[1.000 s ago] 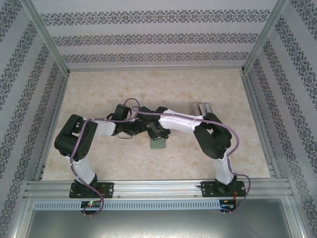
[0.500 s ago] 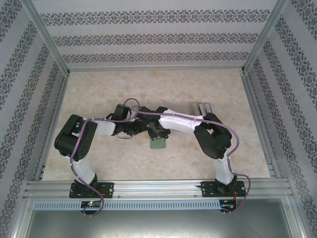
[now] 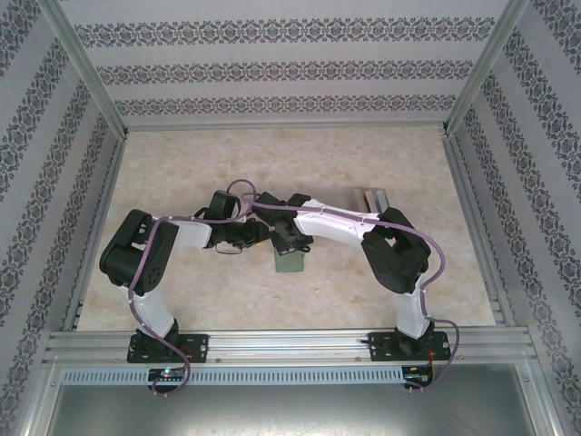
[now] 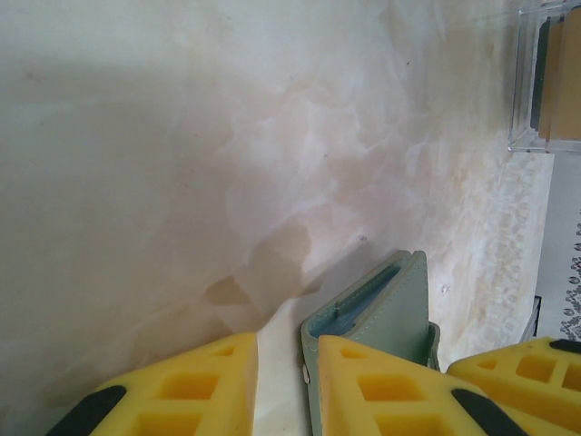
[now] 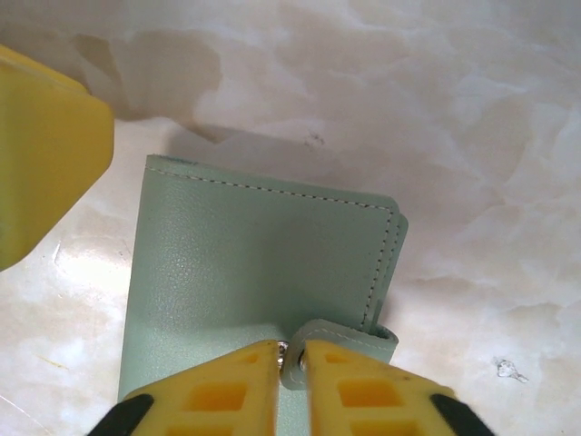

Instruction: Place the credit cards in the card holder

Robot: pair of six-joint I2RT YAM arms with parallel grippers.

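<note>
Marble tabletop (image 3: 182, 163): both arms fold inward, right tool (image 5: 292, 350) pinching card holder (image 5: 254, 263) tab, left tool (image 4: 281, 350) slightly parted.

Clear plastic rack (image 4: 525, 100) stands on a marbled table (image 3: 227, 154)

The bench (image 3: 272, 163) is cream marble, with pale beige veins and blotches. The card holder (image 5: 254, 272) is sage green with lighter stitching along its edge; a strip of blue shows inside its opening. The left gripper (image 4: 286, 343) and the right gripper (image 5: 292, 359) have bright yellow fingers with black patches. The arms (image 3: 327, 222) are white and black, trailed by purple cables (image 3: 241, 188). The walls (image 3: 290, 68) are white, banded with grey-purple floral stripes. The frame (image 3: 290, 345) is silver. A tan card (image 4: 567, 73) shows through the clear rack (image 4: 522, 91).
</note>
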